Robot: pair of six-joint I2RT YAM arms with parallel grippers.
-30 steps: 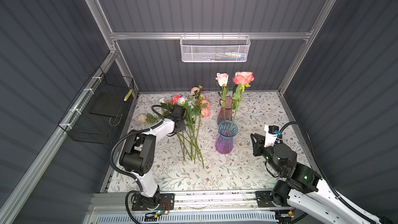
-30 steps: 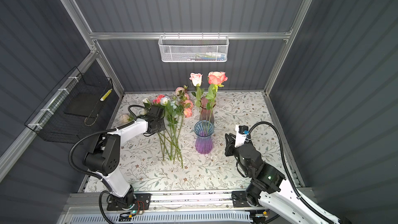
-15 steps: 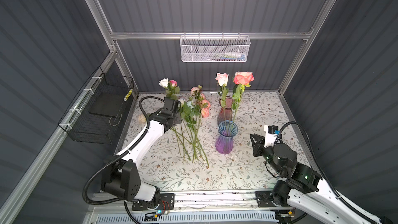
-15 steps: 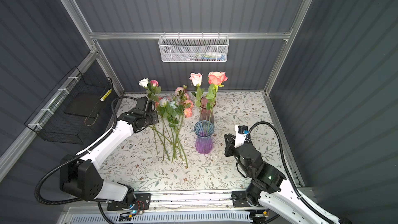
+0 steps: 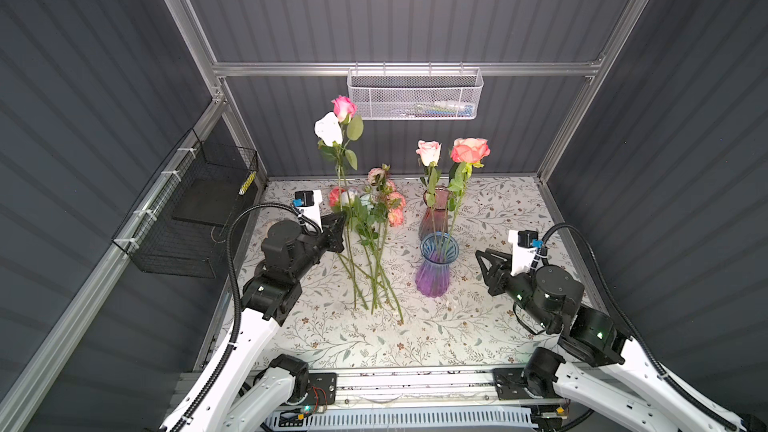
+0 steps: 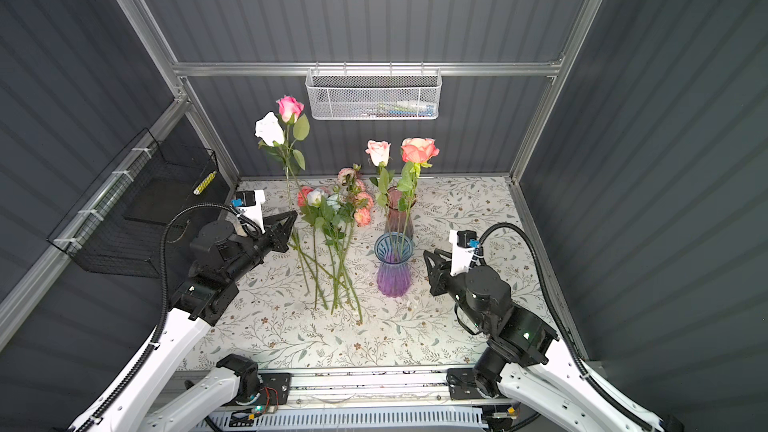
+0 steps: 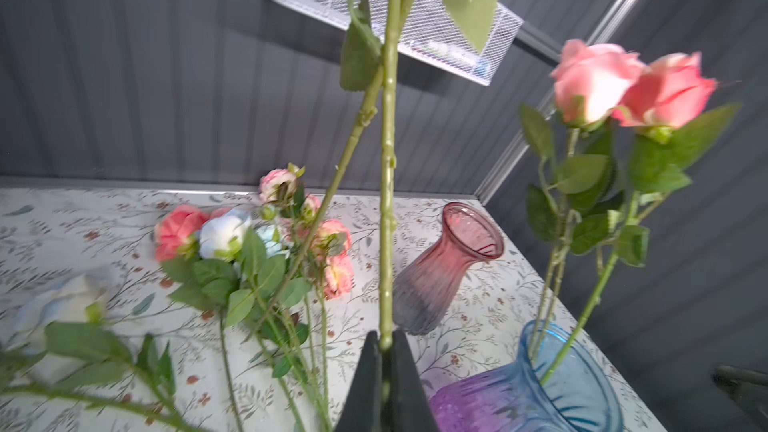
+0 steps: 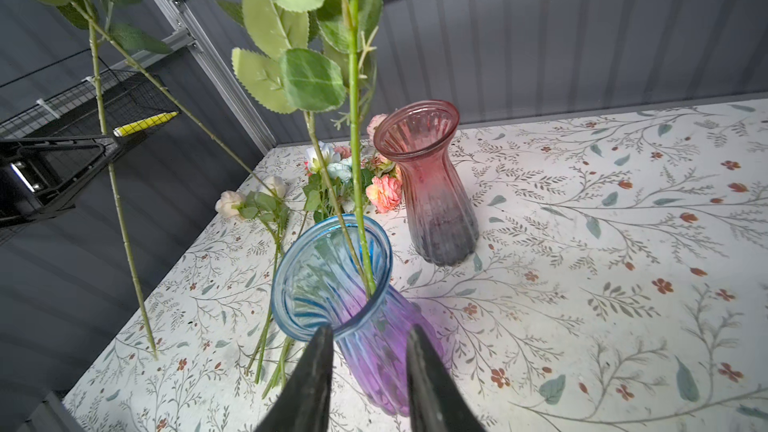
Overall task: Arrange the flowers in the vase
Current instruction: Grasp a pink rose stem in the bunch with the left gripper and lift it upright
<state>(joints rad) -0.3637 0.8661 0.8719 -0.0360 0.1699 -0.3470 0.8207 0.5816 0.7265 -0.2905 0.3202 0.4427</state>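
a rose stem [image 7: 386, 243] is clamped by left jaws; its tangled neighbour [image 7: 332, 184] could be shed beside the blue vase [image 5: 434, 272]. right jaws narrowly parted, empty.

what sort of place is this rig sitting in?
Probably an enclosed robot test cell, not a home: grey ribbed wall panels in an aluminium frame, a white mesh basket hung from it, a floral-print tabletop as workspace.

Two vases standing: blue vase [image 5: 434, 274], pink vase [image 5: 432, 218]. Two roses [image 5: 469, 149] sitting in blue vase. Two held roses [image 5: 328, 130] pointing up. Loose pile [image 5: 372, 218] lying, count unclear. Two baskets hanging: white basket [image 5: 413, 95], black basket [image 5: 187, 222].
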